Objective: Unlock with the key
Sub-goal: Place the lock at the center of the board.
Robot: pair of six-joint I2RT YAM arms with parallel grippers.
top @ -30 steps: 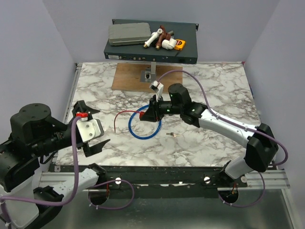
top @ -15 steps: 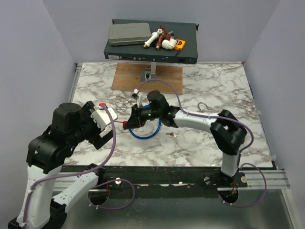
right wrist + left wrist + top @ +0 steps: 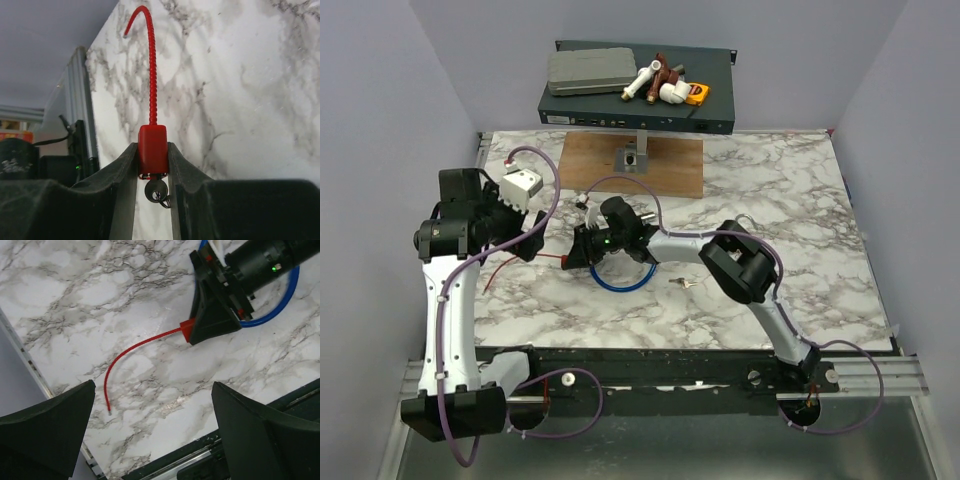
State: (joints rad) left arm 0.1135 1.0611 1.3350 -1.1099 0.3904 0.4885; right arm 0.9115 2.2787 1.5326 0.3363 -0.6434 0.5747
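We see key (image 3: 156, 190) dangling lower centre, its red clasp (image 3: 152, 145) pinched between right jaws; left jaws spread wide above surface (image 3: 150, 305).

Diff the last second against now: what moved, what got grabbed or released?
The right gripper slid left, dragging the strap and key along, its fingers clamped on the strap's block throughout. The left gripper descended from the near-left edge and swung in toward the strap, open and empty. Nothing was grabbed or released. The blue cable stayed put.
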